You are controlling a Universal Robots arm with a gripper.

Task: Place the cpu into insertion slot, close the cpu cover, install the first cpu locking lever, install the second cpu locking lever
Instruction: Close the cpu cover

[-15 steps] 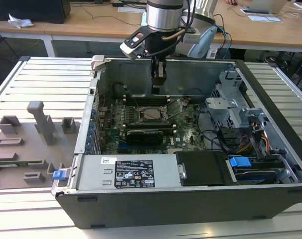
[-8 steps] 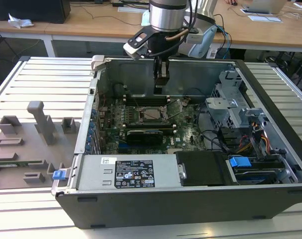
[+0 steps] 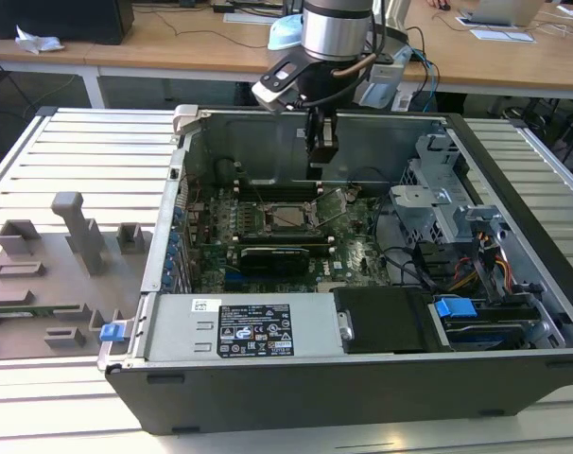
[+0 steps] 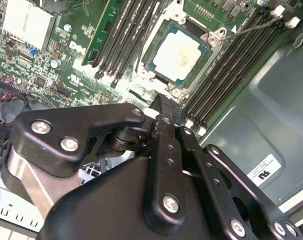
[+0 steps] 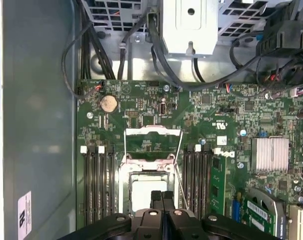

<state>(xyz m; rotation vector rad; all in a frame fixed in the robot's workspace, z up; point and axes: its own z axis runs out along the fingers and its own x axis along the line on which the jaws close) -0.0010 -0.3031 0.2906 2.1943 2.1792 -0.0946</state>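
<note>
The cpu (image 4: 179, 52) lies flat in the insertion slot (image 4: 150, 35) on the green motherboard, its pale silver top showing. In the first wrist view the cpu (image 5: 147, 189) is partly behind my fingertips. The cpu cover (image 5: 152, 132) stands hinged open beyond the slot, with green board visible through its cut-out. A thin wire lever (image 5: 179, 172) sticks up beside the slot, unlatched. My gripper (image 3: 322, 144) hangs above the slot inside the case. Its black fingers (image 5: 167, 196) are pressed together with nothing between them. In the second wrist view the gripper (image 4: 164, 100) is just off the slot's edge.
Black memory slots (image 5: 99, 185) flank the socket on both sides. A silver heatsink (image 5: 270, 154) and cables (image 5: 91, 45) lie near it. The case walls (image 3: 187, 142), drive cage (image 3: 438, 203) and power supply (image 3: 239, 326) ring the board. Grey fixtures (image 3: 74, 232) stand on the table at the exterior view's left.
</note>
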